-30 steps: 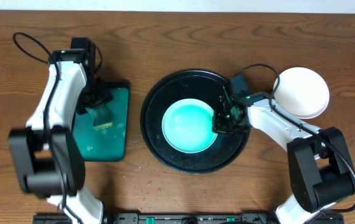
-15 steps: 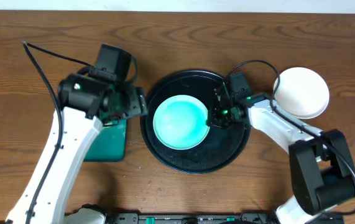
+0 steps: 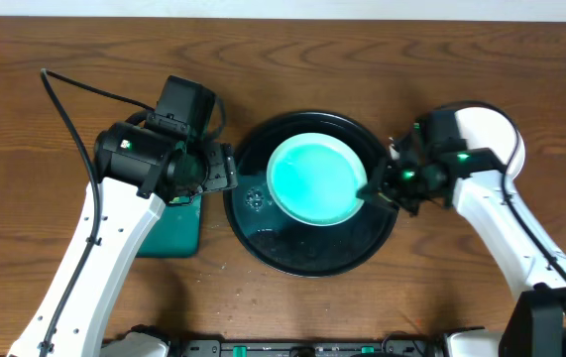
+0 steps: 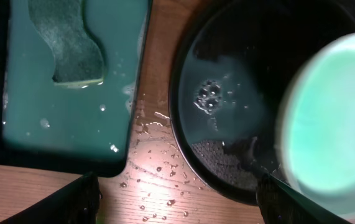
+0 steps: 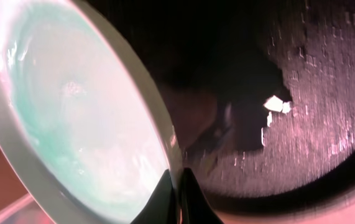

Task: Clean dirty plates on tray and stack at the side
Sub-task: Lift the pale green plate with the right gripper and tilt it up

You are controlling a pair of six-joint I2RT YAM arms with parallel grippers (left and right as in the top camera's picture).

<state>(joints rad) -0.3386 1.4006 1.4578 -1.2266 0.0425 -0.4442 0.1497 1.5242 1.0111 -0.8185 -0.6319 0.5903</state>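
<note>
While the mint-green plate [image 3: 312, 178] is clamped by its rim in the right claw [image 3: 370, 190], over the black tray [image 3: 263, 233], the white plate [image 3: 491, 129] is seen just right of that claw; the left claw [image 3: 221, 171] is spread, empty.

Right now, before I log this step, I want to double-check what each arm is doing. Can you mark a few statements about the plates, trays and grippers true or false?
1. The right gripper pinches the rim of the mint-green plate. True.
2. The left gripper holds the sponge. False: its jaws stand open and empty, and the sponge lies in the green tray.
3. The white plate sits on the black tray. False: it rests on the table, to the right of that tray.
4. Water drops wet the table between the two trays. True.
</note>
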